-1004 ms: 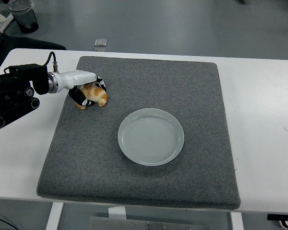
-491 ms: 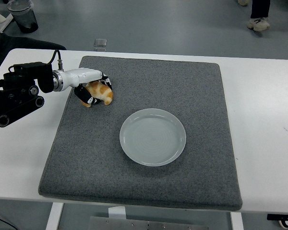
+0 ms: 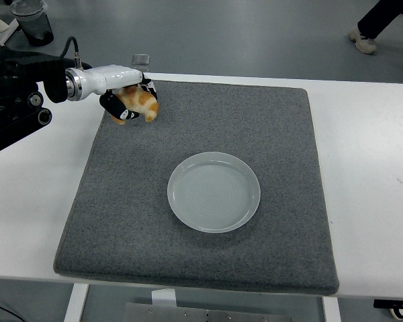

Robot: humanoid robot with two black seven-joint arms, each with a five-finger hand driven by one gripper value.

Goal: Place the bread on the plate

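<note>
One bread roll [image 3: 140,102], one plate [image 3: 213,191], one grey mat [image 3: 195,181] and one robot hand [image 3: 129,100] show on the white counter [image 3: 369,174]. The left hand has its fingers curled around the bread, holding it above the mat's far left corner, well apart from the plate at the mat's middle. Compared with a second ago, the hand and bread sit higher and farther back; the plate lies unchanged. A person's shoe [image 3: 363,41] shows at the top right.
</note>
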